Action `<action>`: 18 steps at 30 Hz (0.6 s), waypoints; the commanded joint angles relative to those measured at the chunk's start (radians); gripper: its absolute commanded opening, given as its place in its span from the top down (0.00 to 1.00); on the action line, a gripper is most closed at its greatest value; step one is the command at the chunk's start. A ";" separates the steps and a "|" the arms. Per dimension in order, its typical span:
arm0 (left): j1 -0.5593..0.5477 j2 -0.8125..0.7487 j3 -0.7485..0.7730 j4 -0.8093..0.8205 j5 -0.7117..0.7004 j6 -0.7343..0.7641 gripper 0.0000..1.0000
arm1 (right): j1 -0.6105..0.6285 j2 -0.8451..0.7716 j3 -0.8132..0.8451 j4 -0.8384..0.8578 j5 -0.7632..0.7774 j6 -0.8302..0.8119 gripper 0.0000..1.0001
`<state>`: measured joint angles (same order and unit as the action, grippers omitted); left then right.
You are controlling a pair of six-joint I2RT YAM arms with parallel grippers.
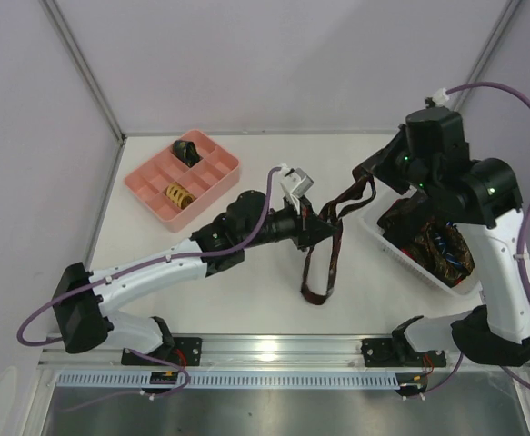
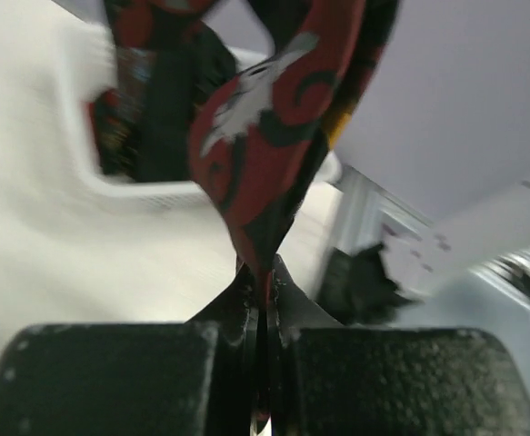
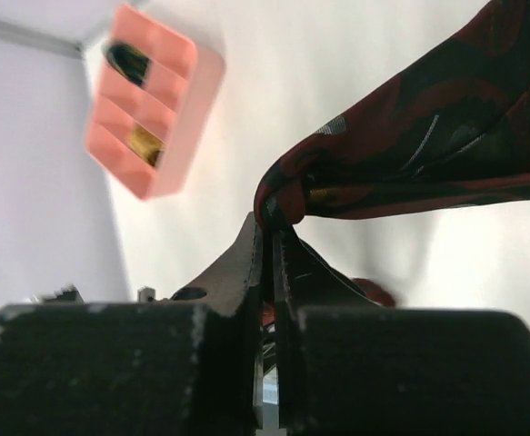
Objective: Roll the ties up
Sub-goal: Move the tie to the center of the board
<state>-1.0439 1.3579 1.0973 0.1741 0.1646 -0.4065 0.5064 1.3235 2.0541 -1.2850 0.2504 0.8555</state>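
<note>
One tie, dark with red patterning, stretches between both grippers above the table. Its free length hangs from the left gripper and ends on the table. My left gripper is shut on a fold of it; in the left wrist view the fabric rises out of the closed gripper. My right gripper is shut on another fold, where the cloth bunches at the gripper's tips. More ties lie heaped in the white basket.
A pink compartment tray stands at the back left, holding a dark rolled tie and a yellow-patterned one. The white basket sits under the right arm. Grey walls close off the left, back and right sides.
</note>
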 commanded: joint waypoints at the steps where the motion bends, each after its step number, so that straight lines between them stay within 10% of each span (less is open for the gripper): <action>1: 0.076 0.006 -0.031 0.036 0.473 -0.263 1.00 | 0.079 0.063 -0.044 0.078 0.087 -0.169 1.00; 7: 0.124 0.075 -0.125 0.108 0.792 -0.431 1.00 | 0.216 0.275 -0.029 0.042 0.222 -0.230 1.00; 18: 0.317 0.145 -0.485 0.159 0.762 -0.588 1.00 | 0.205 0.672 0.078 0.021 0.198 -0.320 1.00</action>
<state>-0.7643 1.4433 0.6388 0.3500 0.8093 -0.9291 0.7341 1.9659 2.0609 -1.3590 0.3969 0.5953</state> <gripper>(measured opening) 0.017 0.033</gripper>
